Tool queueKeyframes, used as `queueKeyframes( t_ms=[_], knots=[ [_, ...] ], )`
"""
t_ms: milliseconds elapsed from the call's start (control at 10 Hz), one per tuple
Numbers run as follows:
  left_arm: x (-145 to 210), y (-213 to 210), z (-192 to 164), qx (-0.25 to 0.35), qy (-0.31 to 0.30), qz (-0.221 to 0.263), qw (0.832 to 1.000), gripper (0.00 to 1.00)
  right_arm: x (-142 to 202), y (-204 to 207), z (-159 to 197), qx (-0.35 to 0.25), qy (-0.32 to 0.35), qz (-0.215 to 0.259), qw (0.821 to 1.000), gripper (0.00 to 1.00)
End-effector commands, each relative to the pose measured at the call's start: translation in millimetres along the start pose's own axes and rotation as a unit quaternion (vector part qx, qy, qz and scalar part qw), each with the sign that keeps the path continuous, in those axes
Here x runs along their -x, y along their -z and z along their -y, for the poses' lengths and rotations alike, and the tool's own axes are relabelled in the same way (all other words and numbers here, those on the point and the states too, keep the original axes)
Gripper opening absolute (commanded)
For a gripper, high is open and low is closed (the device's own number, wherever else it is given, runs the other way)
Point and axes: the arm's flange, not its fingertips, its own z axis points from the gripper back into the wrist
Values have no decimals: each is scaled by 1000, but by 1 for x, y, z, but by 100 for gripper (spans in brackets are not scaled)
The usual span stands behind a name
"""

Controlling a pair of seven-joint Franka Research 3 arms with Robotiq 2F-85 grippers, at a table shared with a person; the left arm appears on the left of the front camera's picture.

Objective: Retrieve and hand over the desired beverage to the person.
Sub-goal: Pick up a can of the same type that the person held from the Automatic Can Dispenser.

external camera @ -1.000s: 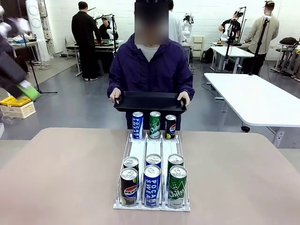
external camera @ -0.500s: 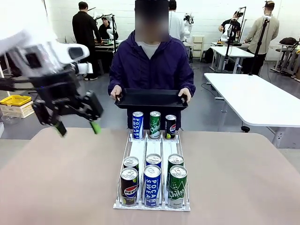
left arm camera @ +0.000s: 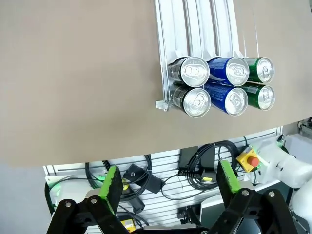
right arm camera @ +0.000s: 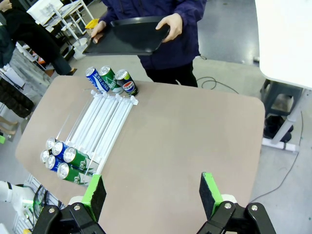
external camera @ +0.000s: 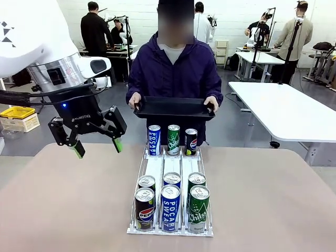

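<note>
the rack (external camera: 155,169) sits mid-desk (external camera: 63,205) with its lanes running from the robot toward the person (external camera: 176,68). six cans crowd the rack's near end, within easy reach of the arms. three more stand at its far end: a pocari sweat can (external camera: 154,140), a green can (external camera: 173,139) and a pepsi can (external camera: 190,142). the beverage is thus in the rack, ungrabbed; which can is wanted i cannot tell. beyond the rack's far end the person holds a black tray (external camera: 173,108) level in both hands, likely ready to receive a can.

the left fingers (external camera: 118,145) hang spread wide and empty above the desk, left of the rack's far end and apart from every can, probably lining up an approach. the right fingers (right arm camera: 208,192) are spread too, gripping nothing, high above the desk and well off to the rack's right.

half a second ago the left fingers were farther left of the rack and blurred with motion; a second ago they were at the picture's edge. they are now nearer the rack. the tray has shifted slightly; the cans have not moved.
</note>
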Motion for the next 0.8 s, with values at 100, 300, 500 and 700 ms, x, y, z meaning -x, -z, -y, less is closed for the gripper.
queueKeyframes(
  t_ms=[100,300,500,700],
  knots=[
    [3,-4,-2,-5,4,-2,1000,100,0,2,2,-14,-1,2,1000,100],
    [1,-1,-1,0,1,-2,1000,100,0,2,2,-14,-1,2,1000,100],
    [17,35,29,-43,13,28,999,100,0,2,2,-14,-1,2,1000,100],
    [20,70,48,-92,-5,58,994,100,0,2,2,-14,-1,2,1000,100]
  ],
)
